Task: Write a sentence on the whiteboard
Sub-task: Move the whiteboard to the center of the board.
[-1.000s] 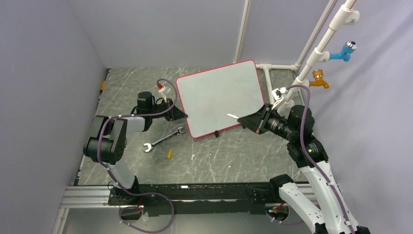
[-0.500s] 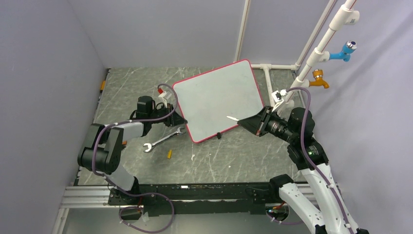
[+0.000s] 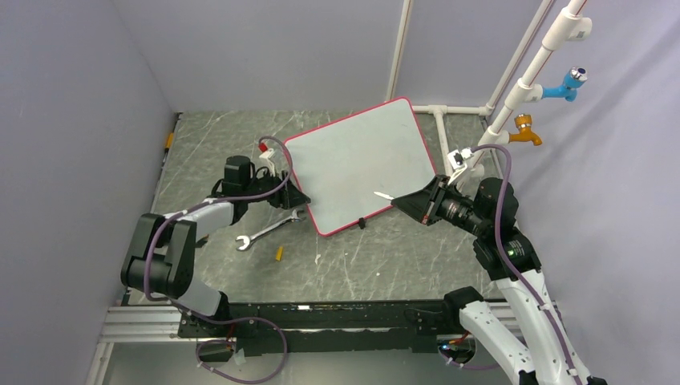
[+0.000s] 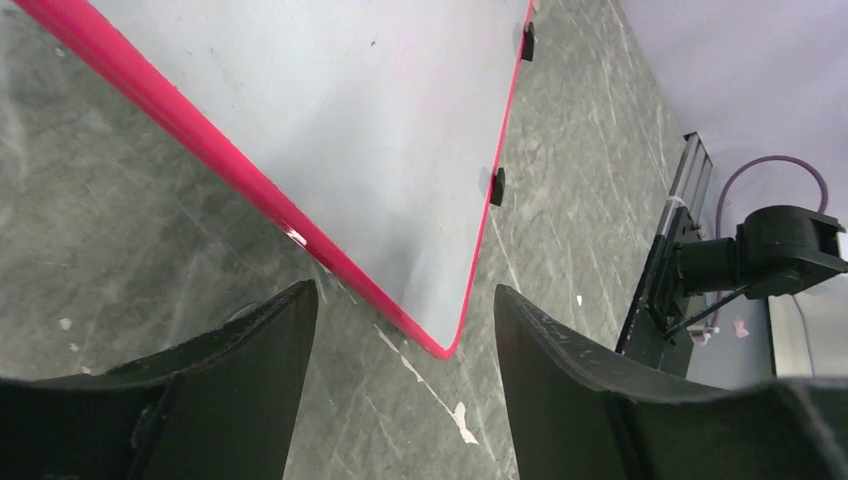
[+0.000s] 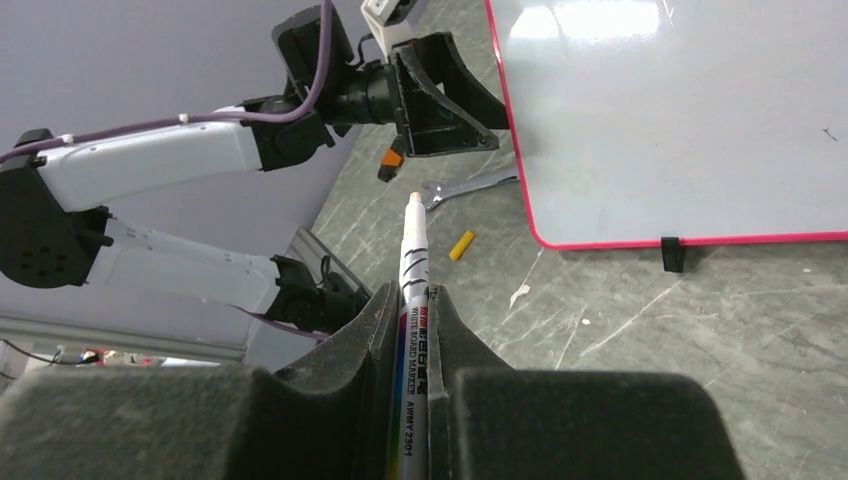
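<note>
The whiteboard (image 3: 353, 164) lies flat on the table, red-rimmed, its face blank; the sentence is not in view. My left gripper (image 3: 295, 195) sits at the board's near-left corner. In the left wrist view its jaws (image 4: 405, 295) stand open, the board's (image 4: 350, 120) red corner just ahead of them and touching neither finger. My right gripper (image 3: 401, 200) hovers over the board's near-right edge, shut on a white marker (image 3: 383, 193). In the right wrist view the marker (image 5: 413, 240) pokes out between the closed fingers (image 5: 380, 330), tip uncapped.
A steel wrench (image 3: 269, 230) and a small yellow cap (image 3: 279, 253) lie on the table left of the board. White pipes with a blue tap (image 3: 571, 80) and an orange tap (image 3: 525, 132) stand at the back right. Grey walls close in on both sides.
The board slid and turned a little leftward early on. My left gripper then opened and let go of the board's rim. The right gripper with the marker barely moved.
</note>
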### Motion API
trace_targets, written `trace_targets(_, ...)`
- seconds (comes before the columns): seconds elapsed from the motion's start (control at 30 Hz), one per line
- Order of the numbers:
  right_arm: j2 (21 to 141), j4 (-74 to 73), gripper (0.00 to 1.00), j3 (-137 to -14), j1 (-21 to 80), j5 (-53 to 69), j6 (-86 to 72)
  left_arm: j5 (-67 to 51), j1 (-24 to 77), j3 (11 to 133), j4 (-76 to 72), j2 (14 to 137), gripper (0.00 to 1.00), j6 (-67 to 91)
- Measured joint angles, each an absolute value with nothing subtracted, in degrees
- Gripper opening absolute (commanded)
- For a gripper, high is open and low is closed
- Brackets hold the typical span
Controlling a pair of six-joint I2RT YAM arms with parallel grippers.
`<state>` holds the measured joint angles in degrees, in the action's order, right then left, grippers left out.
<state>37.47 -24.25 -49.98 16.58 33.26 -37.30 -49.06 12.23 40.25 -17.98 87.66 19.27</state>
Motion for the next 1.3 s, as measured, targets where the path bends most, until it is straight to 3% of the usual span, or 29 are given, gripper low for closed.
trace_targets(0.37,37.5,-25.9,0.00,-50.0,16.6,32.5,-35.9,-41.3,12.3,47.6,-1.8,78.2,0.74,16.8)
trace_targets(0.7,37.4,-27.2,0.00,-50.0,16.6,32.0,-34.2,-34.2,12.1,74.3,22.1,75.1,0.75,8.3)
trace_targets(1.03,37.0,-27.2,0.00,-49.1,16.6,32.0,-33.8,-35.6,6.4,94.6,34.4,88.2,0.73,0.8)
trace_targets(1.1,37.1,-27.3,0.00,-49.1,16.6,32.0,-33.6,-37.4,5.3,98.3,36.1,92.2,0.69,0.6)
trace_targets(1.3,37.3,-27.6,0.00,-49.1,16.6,32.0,-32.8,-45.1,2.5,114.6,39.8,106.3,0.70,-0.9)
